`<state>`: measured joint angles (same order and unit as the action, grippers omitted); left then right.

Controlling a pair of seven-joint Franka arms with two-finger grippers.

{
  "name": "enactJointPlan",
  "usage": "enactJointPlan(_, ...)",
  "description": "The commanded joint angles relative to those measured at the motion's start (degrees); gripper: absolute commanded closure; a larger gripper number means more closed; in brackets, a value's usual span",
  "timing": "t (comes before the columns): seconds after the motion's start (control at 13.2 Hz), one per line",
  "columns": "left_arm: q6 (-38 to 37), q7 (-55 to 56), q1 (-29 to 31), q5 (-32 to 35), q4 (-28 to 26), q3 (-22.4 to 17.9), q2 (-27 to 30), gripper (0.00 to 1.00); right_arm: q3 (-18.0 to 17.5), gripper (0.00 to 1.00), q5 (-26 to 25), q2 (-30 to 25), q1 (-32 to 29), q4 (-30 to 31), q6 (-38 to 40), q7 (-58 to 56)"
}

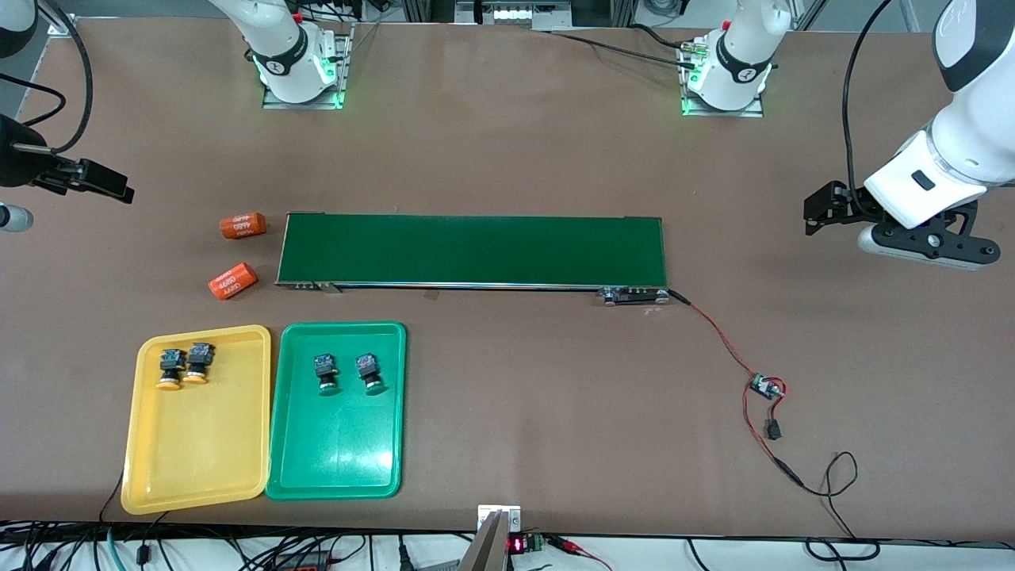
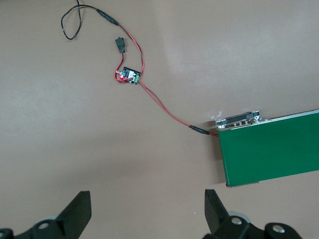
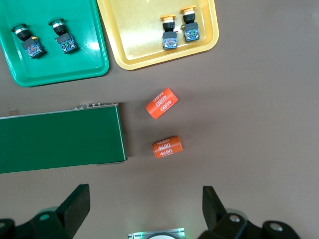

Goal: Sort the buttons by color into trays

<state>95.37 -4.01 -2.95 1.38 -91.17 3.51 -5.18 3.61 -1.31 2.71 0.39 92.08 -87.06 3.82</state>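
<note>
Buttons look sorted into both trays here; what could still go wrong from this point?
1. The two yellow-capped buttons lie close together near the yellow tray's rim, so a pinch on one may drag its neighbour.
2. The green-capped buttons lie on their sides in the green tray and might roll if it is bumped.
3. The red wire trails loose from the conveyor belt; the open left gripper above that end could snag it when descending.

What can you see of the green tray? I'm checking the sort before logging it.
The green tray is a shallow, glossy, plastic-looking rectangle with rounded corners and a raised rim, lying flat on the table, nearer the front camera than the conveyor belt. It sits right beside the yellow tray. Two green-capped buttons lie side by side in its end toward the belt; the rest is bare.
</note>
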Motion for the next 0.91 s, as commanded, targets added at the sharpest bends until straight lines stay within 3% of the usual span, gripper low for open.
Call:
enactJointPlan(0.0, -0.89, 0.49, -0.04, 1.79, 1.35, 0.18, -0.62, 0.0, 0.35, 0.0, 0.43, -0.07, 0.4, -0.14, 0.57, 0.14)
enactJointPlan(0.83, -0.8, 1.2, -0.3, 1.88, 1.35, 0.27, -0.79, 0.0, 0.35, 0.0, 0.25, -0.16, 0.48, -0.14, 0.48, -0.04)
